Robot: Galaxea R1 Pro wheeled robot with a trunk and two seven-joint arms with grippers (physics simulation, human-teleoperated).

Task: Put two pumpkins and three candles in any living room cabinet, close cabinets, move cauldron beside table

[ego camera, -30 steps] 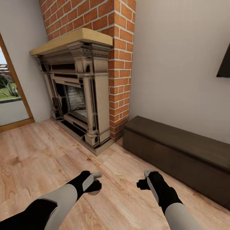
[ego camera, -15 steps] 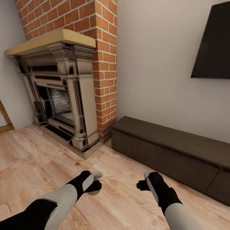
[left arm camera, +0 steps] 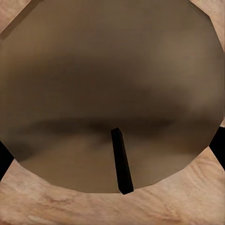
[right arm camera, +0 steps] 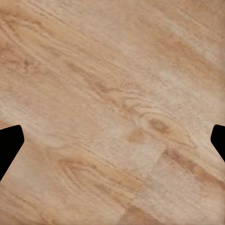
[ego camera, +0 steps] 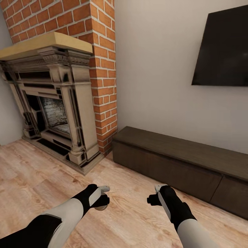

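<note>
Brick fireplace (ego camera: 58, 100) stands left of the dark cabinet (ego camera: 179, 165), every front closed. Left gripper (ego camera: 102, 198) clenches 1 candle (left arm camera: 112, 93); right gripper (ego camera: 155, 195) hangs released, holding nothing. Best approach squarely, then pull a drawer with the free right. No writing is legible.

You face a plain pale wall (ego camera: 155, 69) with a dark flat screen (ego camera: 222, 51) mounted high at your right. At your left a red brick chimney (ego camera: 100, 51) rises past the top of the head view, and against it stands an ornate grey fireplace surround (ego camera: 74, 103) under a light wooden mantel (ego camera: 44, 43), its firebox dark inside. Light wood plank flooring (ego camera: 41, 179) spreads below you, its grain and knots showing close up in the right wrist view. Lighting is soft and even, with faint shadows along the skirting.
</note>
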